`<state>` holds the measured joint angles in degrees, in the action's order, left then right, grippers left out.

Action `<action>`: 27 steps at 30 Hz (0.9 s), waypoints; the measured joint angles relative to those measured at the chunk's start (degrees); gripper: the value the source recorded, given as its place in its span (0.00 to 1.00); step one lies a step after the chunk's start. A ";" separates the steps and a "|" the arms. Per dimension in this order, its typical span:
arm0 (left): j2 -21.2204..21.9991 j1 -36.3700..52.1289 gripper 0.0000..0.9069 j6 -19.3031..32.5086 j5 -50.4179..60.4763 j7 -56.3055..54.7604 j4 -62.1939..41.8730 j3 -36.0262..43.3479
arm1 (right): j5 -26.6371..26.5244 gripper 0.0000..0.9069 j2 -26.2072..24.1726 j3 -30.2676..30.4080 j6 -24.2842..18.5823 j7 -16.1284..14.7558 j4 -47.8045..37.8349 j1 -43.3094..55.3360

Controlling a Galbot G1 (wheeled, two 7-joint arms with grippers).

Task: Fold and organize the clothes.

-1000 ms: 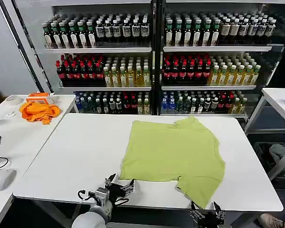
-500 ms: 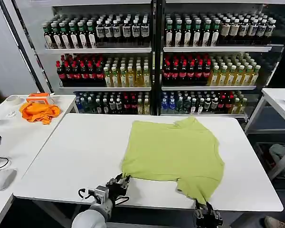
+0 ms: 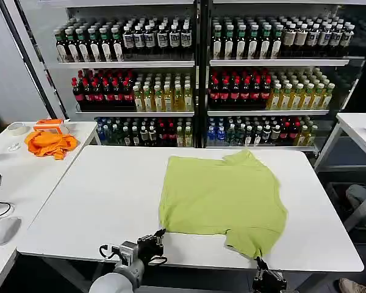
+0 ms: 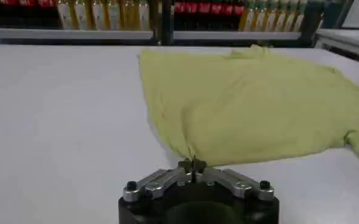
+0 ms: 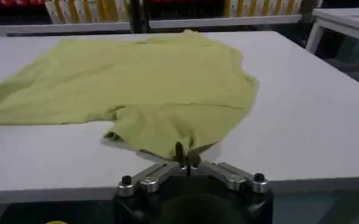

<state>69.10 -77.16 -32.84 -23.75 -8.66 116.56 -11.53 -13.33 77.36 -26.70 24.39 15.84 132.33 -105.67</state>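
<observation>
1. The T-shirt (image 3: 222, 195) lies spread on the white table (image 3: 97, 201), toward its right side.
2. The left gripper (image 4: 192, 166) pinches the shirt's near left corner at the table's near edge.
3. The right gripper (image 5: 187, 159) is clamped on the shirt's near right corner.
4. Shelves (image 3: 195, 63) behind hold rows of bottles (image 3: 140, 93).

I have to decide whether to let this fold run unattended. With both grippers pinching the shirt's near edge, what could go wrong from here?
1. The left gripper holds only a thin tip of the T-shirt; it could slip out under tension.
2. The right gripper pinches a bunched, doubled-over corner near the table edge, so a crooked fold is likely.
3. The shirt already lies skewed and wrinkled, so uneven pulling may twist it further.
</observation>
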 measured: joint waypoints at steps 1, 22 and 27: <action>-0.07 -0.19 0.02 0.04 -0.16 0.03 0.42 -0.16 | 0.01 0.00 -0.14 -0.18 -0.09 -0.09 0.47 -0.31; -3.84 -5.36 0.02 0.30 -4.56 0.61 10.95 -5.82 | -0.28 0.00 -4.52 -4.31 -0.84 -1.28 8.25 -2.47; -4.73 -4.94 0.02 0.12 -5.85 0.68 11.36 -6.45 | -0.67 1.00 -5.95 -4.76 -0.47 -1.81 7.45 -0.80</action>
<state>64.37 -82.10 -32.72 -29.60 -7.98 127.91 -17.99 -14.00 71.41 -31.46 23.92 14.03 139.78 -106.46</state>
